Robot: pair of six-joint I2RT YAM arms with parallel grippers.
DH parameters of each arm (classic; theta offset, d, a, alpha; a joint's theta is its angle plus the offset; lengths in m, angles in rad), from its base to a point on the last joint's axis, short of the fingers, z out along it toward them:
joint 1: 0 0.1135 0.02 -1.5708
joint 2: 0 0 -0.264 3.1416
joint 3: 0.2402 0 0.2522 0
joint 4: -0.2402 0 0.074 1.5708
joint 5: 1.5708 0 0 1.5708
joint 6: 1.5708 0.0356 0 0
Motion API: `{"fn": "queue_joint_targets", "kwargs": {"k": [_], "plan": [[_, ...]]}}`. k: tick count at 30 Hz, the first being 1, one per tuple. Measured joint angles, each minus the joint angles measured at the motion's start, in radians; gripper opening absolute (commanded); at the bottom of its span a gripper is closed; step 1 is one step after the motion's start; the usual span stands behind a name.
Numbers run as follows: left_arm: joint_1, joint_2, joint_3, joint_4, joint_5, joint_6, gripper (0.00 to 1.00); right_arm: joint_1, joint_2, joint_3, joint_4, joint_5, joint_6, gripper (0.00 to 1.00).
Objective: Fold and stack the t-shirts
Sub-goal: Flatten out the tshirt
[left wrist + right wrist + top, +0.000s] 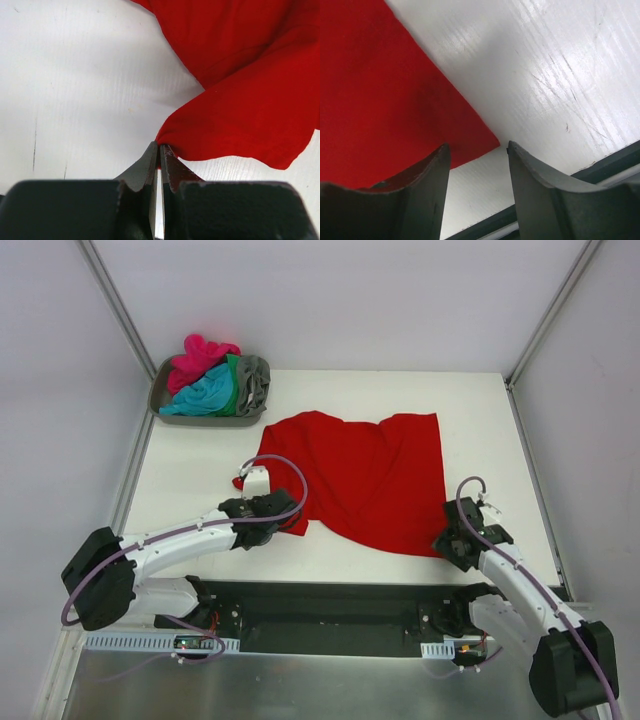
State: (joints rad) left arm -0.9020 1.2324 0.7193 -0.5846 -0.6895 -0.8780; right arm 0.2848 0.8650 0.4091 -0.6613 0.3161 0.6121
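Observation:
A bright red t-shirt [370,475] lies spread in the middle of the white table, its left part rumpled. My left gripper [285,525] is shut on the shirt's near-left corner, and in the left wrist view the cloth [240,115] bunches right at the closed fingertips [160,146]. My right gripper [450,540] stands open at the near-right corner. In the right wrist view that corner [380,100] points into the gap between the fingers [477,147], the left finger over the cloth and the right one over bare table.
A grey tray [160,390] at the back left holds a magenta-pink t-shirt [200,358], a teal-blue one [205,395], a green one [232,380] and a grey one [255,380] in a heap. The table's dark near edge [620,160] runs just on the near side of the right gripper.

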Motion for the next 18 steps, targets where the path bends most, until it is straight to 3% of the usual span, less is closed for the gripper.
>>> {"fn": "queue_joint_targets", "kwargs": {"k": [11, 16, 18], "plan": [[0.000, 0.010, 0.000, 0.000, -0.003, -0.003, 0.00, -0.028, 0.024, -0.002, 0.061, -0.049, -0.042, 0.37], [0.000, 0.010, 0.000, 0.000, -0.004, -0.005, 0.00, -0.034, 0.042, 0.003, 0.072, -0.053, -0.051, 0.24], [0.000, 0.010, 0.000, 0.000, -0.005, -0.006, 0.00, -0.035, 0.051, 0.006, 0.076, -0.053, -0.055, 0.13]]}}
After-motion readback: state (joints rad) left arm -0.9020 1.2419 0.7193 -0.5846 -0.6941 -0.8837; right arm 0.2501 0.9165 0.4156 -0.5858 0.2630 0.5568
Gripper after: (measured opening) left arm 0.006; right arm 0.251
